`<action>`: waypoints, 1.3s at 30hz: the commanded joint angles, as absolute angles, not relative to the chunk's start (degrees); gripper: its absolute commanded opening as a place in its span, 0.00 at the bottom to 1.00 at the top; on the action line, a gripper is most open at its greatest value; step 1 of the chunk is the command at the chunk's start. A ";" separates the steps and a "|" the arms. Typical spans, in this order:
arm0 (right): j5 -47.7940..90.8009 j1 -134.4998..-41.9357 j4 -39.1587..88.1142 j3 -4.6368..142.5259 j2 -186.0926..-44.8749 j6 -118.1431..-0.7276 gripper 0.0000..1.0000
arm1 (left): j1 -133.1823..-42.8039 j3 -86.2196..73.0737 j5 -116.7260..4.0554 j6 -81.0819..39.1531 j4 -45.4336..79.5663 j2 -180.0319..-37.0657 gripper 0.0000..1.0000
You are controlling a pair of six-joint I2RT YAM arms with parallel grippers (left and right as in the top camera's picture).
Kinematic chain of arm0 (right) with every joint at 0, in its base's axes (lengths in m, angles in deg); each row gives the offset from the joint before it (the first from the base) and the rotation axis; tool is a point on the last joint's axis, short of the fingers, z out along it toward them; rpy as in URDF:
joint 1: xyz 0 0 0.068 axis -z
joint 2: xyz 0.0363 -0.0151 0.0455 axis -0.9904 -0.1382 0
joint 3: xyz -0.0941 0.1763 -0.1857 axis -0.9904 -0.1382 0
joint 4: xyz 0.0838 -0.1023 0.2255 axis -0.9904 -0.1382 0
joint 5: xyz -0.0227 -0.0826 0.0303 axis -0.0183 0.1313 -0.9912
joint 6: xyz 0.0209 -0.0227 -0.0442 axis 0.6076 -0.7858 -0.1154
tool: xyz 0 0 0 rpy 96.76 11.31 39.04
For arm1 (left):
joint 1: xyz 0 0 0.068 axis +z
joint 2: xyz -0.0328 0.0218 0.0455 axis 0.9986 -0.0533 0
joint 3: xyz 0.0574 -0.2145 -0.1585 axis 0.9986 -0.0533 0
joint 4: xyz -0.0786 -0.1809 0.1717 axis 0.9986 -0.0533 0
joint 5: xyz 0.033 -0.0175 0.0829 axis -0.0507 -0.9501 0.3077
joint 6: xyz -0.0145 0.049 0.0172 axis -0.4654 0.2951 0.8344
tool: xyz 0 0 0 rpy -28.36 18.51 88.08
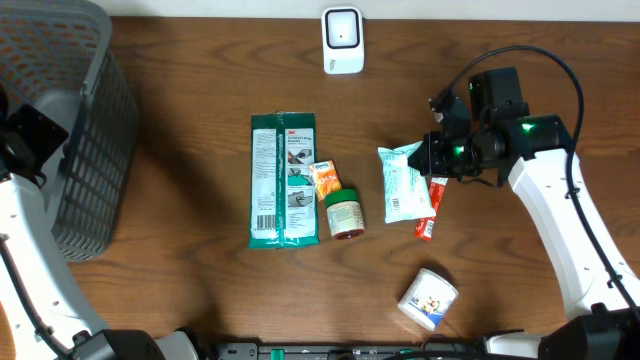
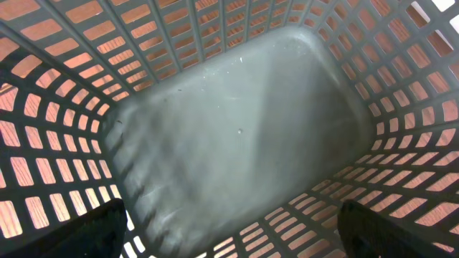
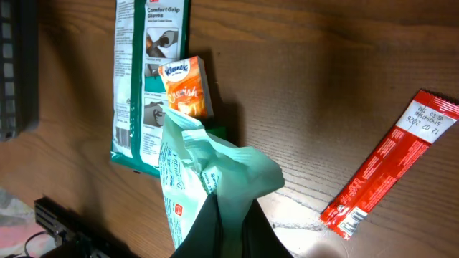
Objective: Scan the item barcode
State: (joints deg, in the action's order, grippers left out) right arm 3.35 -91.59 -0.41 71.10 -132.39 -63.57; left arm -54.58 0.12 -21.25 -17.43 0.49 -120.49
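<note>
Right end effector [image 3: 233, 222] is clamped tight on just one corner of the mint-green pouch [image 3: 208, 165]. The pouch is right of centre held up above the bench [image 1: 180, 290], with a red stick packet [image 3: 387, 168] just beside it. It's floppy film, so it could slip out or sag and hide the barcode. Scanner [image 1: 342, 40] is at the far edge. Left end effector [image 2: 237, 247] hangs wide open and empty over the basket [image 2: 237, 129].

Overhead view bright and sharp; right wrist view dim, with glare on the table [image 3: 323, 107].
</note>
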 commanded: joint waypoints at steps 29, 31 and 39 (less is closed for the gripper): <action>-4.56 -91.79 2.52 72.30 -131.19 -62.52 0.01 | -54.39 0.88 -20.93 -16.69 0.47 -120.93 0.94; -10.72 -91.07 3.75 72.30 -131.19 -63.59 0.01 | -54.39 0.88 -20.93 -16.69 0.47 -120.93 0.94; -14.53 -89.65 5.43 72.30 -131.19 -62.76 0.01 | -54.39 0.88 -20.93 -16.67 0.47 -120.91 0.94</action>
State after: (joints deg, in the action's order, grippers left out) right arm -12.47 -90.02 5.28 71.10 -132.39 -62.25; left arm -54.56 0.12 -21.25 -17.41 0.51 -120.49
